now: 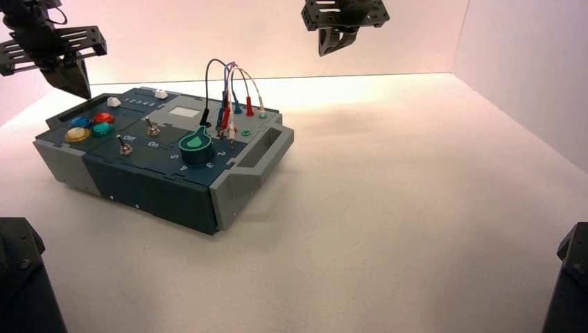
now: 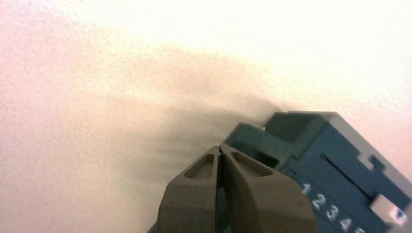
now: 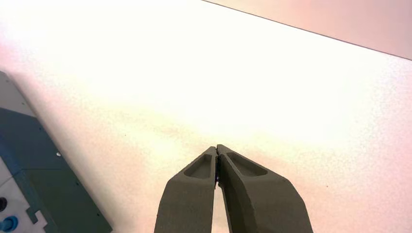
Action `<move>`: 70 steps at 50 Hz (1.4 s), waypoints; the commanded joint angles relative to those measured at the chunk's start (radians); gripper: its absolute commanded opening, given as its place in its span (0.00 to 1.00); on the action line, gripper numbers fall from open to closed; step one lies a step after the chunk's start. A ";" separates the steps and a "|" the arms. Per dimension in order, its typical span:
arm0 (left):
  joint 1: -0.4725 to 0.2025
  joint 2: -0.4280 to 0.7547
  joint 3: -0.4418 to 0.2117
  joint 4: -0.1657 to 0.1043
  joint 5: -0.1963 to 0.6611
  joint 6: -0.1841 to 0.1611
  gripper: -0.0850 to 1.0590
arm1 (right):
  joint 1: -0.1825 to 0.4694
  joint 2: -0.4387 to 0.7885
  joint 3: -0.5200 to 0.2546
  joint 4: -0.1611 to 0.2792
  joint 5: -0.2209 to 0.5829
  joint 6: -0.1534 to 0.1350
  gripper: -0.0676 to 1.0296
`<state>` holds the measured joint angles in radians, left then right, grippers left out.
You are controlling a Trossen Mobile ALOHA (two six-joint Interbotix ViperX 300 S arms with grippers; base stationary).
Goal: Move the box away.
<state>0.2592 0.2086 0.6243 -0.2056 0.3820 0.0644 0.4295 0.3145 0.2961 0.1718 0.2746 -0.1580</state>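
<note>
The box (image 1: 159, 191), flat, dark teal with grey ends and side handles, lies turned on the left part of the white table. On its top are coloured round buttons (image 1: 91, 125), two toggle switches (image 1: 125, 145), a green dial (image 1: 196, 145) and looped plug wires (image 1: 232, 83). My left gripper (image 1: 80, 90) hangs shut and empty just above the box's far left corner. In the left wrist view that gripper (image 2: 221, 147) is over the corner of the box (image 2: 335, 160), near a white slider knob (image 2: 386, 208). My right gripper (image 1: 327, 50) hovers shut and empty high over the table, right of the box. The right wrist view shows this gripper (image 3: 216, 148) and the box's edge (image 3: 43, 184).
White walls close the table at the back (image 1: 208, 35) and at the right (image 1: 534, 76). Two dark arm bases (image 1: 21, 277) (image 1: 568, 284) stand at the near corners. Bare table (image 1: 416, 180) spreads to the right of the box.
</note>
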 commanded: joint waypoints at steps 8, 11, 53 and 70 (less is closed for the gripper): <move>-0.046 0.018 -0.005 -0.008 0.009 -0.003 0.05 | -0.006 -0.023 -0.020 0.003 -0.005 0.000 0.04; -0.049 0.009 -0.011 -0.008 0.017 -0.003 0.05 | -0.005 -0.026 -0.017 0.005 -0.005 0.002 0.04; -0.083 -0.107 0.002 -0.006 0.074 -0.021 0.05 | -0.006 -0.034 -0.003 0.002 -0.005 0.000 0.04; -0.081 -0.066 0.040 -0.008 0.025 -0.023 0.05 | -0.006 -0.035 0.003 0.000 -0.005 0.000 0.04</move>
<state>0.1810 0.1442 0.6750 -0.2102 0.4218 0.0445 0.4249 0.3145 0.3114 0.1703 0.2746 -0.1565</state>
